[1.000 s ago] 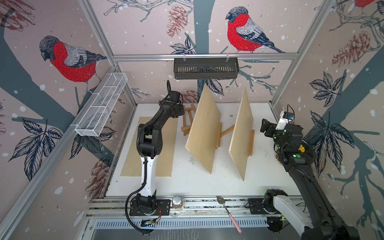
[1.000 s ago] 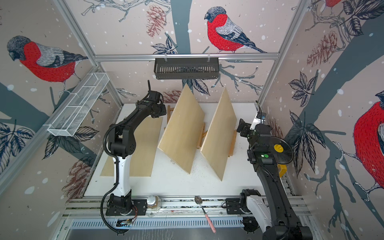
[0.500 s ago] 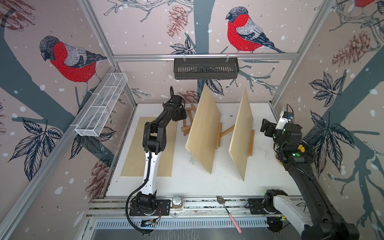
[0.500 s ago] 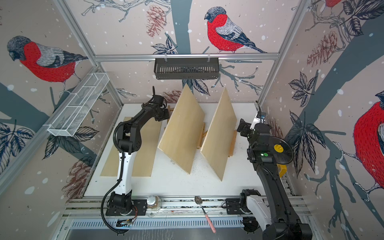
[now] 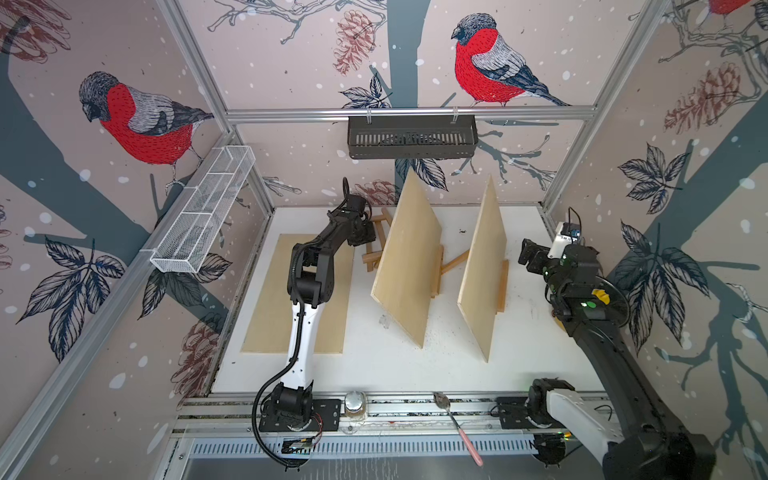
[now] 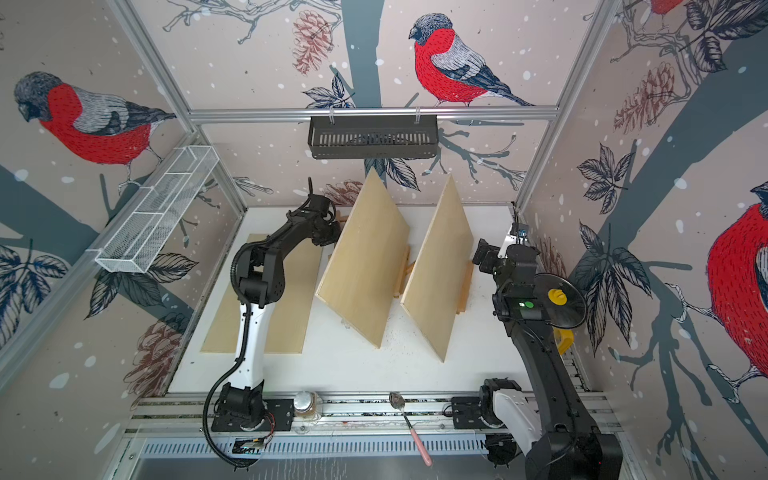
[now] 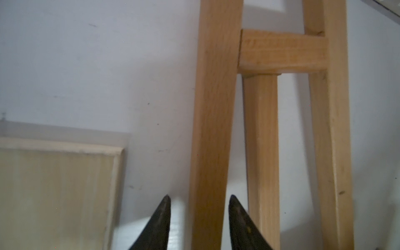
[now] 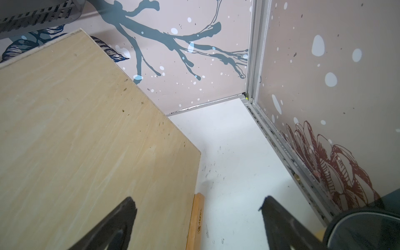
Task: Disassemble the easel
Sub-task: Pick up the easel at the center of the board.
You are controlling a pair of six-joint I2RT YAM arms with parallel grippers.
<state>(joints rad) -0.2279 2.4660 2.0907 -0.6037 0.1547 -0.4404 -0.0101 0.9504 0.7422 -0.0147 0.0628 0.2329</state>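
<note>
Left fingers (image 7: 158, 227) straddle the pale wooden easel leg (image 7: 213, 129); clenched or not, I cannot tell. Right fingers (image 8: 112, 227) hang spread, empty. Next, I'd guess: pinch firmly, pull free.

My left arm (image 5: 305, 316) rises from its base, folds at the elbow and stretches far forward. The wrist tips over so my left gripper (image 7: 199, 199) points downward, and its fingers (image 7: 160, 220) stand partway apart, not pressed together. My right arm (image 5: 602, 345) climbs high, with the forearm doubled back. My right gripper (image 8: 198, 203) is well to the right of the left one and nearer my base. It aims forward toward the back wall with its jaws spread wide.
</note>
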